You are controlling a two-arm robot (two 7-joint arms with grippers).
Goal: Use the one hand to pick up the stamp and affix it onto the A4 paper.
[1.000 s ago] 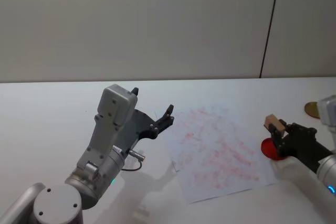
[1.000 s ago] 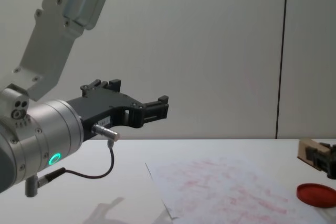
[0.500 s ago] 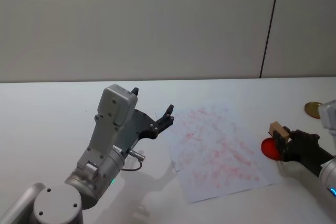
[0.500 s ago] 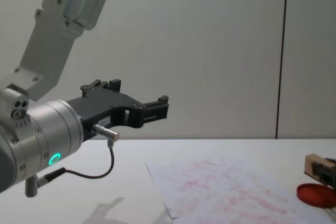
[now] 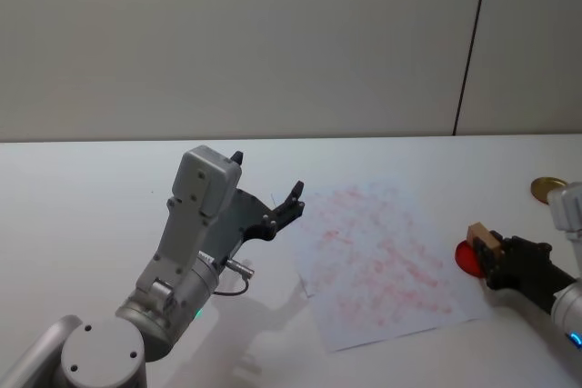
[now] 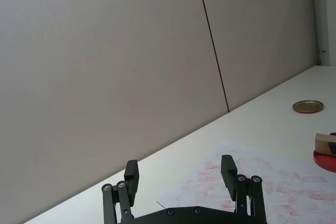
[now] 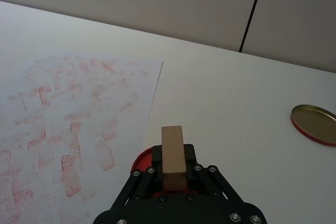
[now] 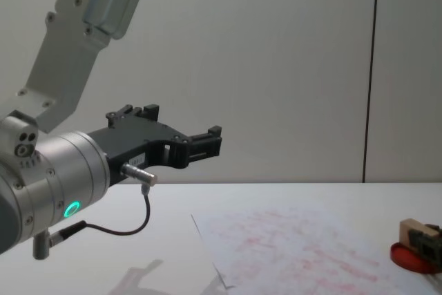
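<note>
My right gripper (image 5: 488,248) is shut on the stamp (image 5: 483,237), a small tan wooden block that stands upright between its jaws (image 7: 173,149). It hangs just over the flat red disc (image 5: 466,258) at the right edge of the A4 paper (image 5: 382,261). I cannot tell whether the stamp (image 8: 412,229) touches the disc (image 8: 402,255). The white paper (image 7: 68,114) lies flat, covered in faint red prints. My left gripper (image 5: 264,177) hangs open and empty above the table, left of the paper (image 6: 262,182).
A round gold lid (image 5: 548,189) lies on the white table at the far right, beyond the disc; it also shows as the gold lid (image 7: 314,124) ahead of the right gripper. A grey wall stands behind the table.
My right gripper has come down with the stamp, from well above the red disc to just over it. The left arm has not moved.
</note>
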